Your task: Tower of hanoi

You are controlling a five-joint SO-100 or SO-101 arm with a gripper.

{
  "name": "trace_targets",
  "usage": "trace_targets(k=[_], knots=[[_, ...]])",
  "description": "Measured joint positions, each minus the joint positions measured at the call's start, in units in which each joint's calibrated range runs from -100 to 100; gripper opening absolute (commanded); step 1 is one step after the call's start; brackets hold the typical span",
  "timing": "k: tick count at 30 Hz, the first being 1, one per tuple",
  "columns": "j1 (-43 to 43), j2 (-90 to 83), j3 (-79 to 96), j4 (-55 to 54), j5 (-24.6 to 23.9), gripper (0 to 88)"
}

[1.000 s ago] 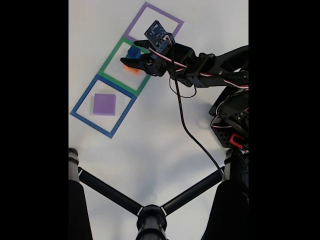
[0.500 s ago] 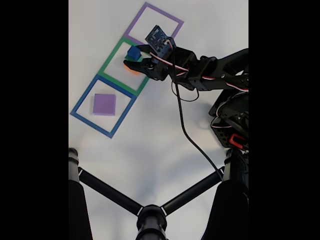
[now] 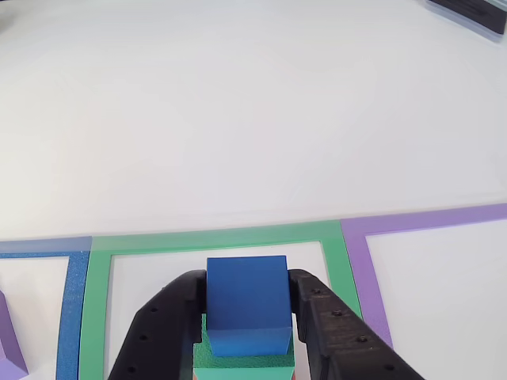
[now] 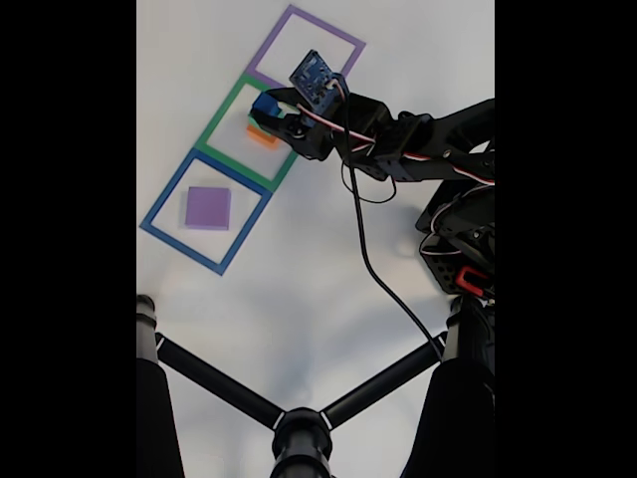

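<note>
Gripping the blue cube [image 3: 246, 305], the gripper [image 3: 247, 317] has its two black fingers [image 3: 170, 324] clamped on the cube's sides. The cube sits atop a green block [image 3: 244, 361], inside the green square [image 3: 214, 237] on the white table [image 3: 238, 119]. In the fixed view an orange piece [image 4: 262, 137] peeks out beneath the stack, and a purple tile [image 4: 208, 207] lies in the blue square [image 4: 159, 206]. The step in hand looks like lifting the top cube off; next it needs a straight rise, then a carry to another square, perhaps the purple square [image 4: 274, 40].
</note>
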Motion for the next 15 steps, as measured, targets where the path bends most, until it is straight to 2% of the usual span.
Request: trace_targets(k=[6, 9, 12, 15], knots=[[0.0, -1.3, 0.3, 0.5, -0.6, 2.2], [0.0, -4.3, 0.3, 4.4, -0.2, 2.2], [-0.4, -9.1, -2.6, 13.1, 0.0, 2.2], [-0.7, -14.9, -8.9, 26.9, 0.0, 2.3]])
